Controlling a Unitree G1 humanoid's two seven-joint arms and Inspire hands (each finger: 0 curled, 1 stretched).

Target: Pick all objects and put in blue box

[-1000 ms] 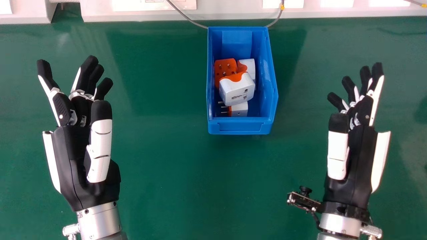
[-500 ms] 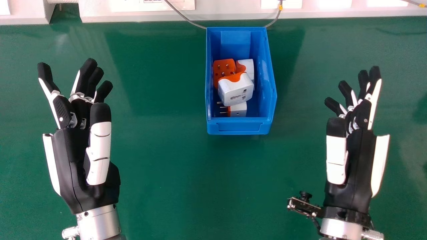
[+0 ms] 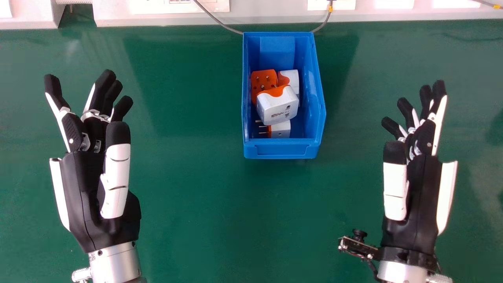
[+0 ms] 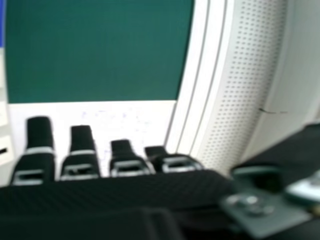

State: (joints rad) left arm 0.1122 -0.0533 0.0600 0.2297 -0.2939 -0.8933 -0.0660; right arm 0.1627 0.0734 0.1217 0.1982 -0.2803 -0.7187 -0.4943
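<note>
In the head view my left hand (image 3: pixel 84 177) is held over the left of the table, open and empty, palm facing inward. My right hand (image 3: pixel 422 188) stands likewise open and empty at the right. Between them, farther back, is the blue box (image 3: pixel 279 149). Inside it a white and orange adapter (image 3: pixel 278 108) lies on top of the others: an orange one with pins (image 3: pixel 263 79), a white and orange one (image 3: pixel 291 78) behind, and another (image 3: pixel 280 129) near the front wall, its pins pointing left. In the right hand view the fingers of my right hand (image 4: pixel 80 160) are extended.
The green table (image 3: pixel 196 196) stretches around the box and beneath both hands. A pale ledge (image 3: pixel 267 17) runs along its back edge, with a grey cable (image 3: pixel 216 19) behind the box. A small camera (image 3: pixel 355 245) is mounted by my right wrist.
My right hand has drawn back slightly toward the robot and a little to the left. My left hand has barely moved. The adapters keep their places in the box.
</note>
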